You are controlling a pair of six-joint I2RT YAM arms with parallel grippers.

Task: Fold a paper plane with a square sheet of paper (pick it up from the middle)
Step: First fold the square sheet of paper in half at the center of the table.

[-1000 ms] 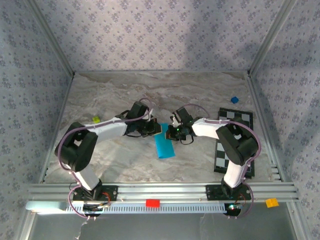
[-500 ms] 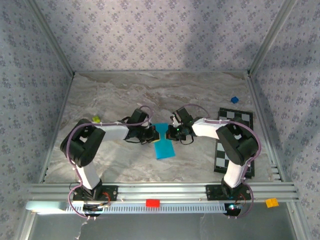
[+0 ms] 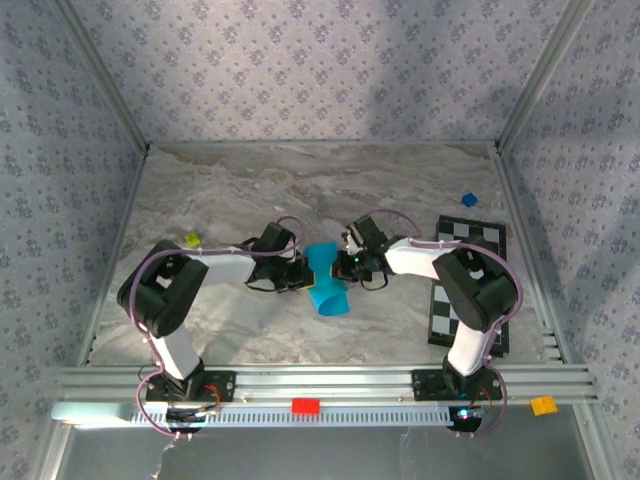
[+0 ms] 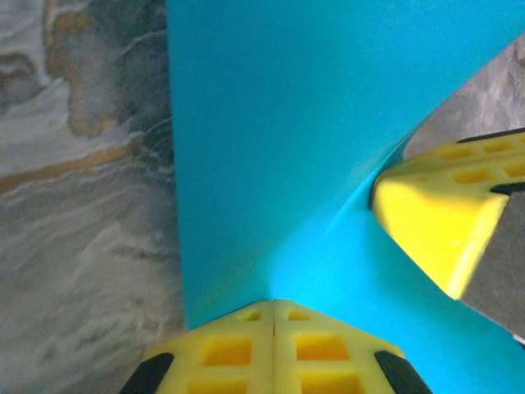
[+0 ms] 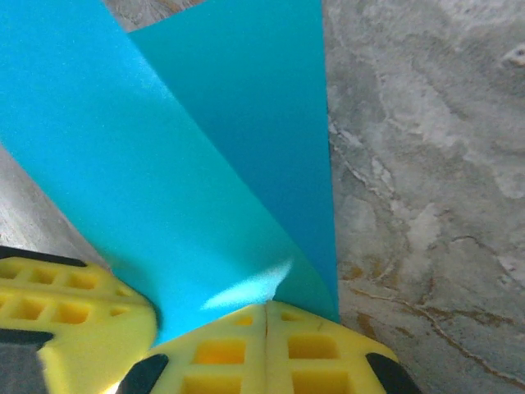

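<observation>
Paper sheet [image 3: 326, 287] — arms reach inward; left claw [image 4: 275, 316], right claw [image 5: 267, 316] pinch it.

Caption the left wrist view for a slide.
Left end effector shut on the cyan paper, right end effector pinching its edge alongside, over the marbled table.

My top camera sits above and behind my two arm bases, looking down and forward from far enough to take in the whole marble worktop [image 3: 230, 190], the patterned walls and the checkered board [image 3: 480, 235]. Each wrist camera looks along its own yellow fingers from very close, one over my left gripper [image 4: 273, 316], one over my right gripper [image 5: 267, 316], both angled down at the worktop. All three views share the sheet of paper [image 3: 326, 280] at mid-worktop, and each wrist view catches the other gripper at its edge.
</observation>
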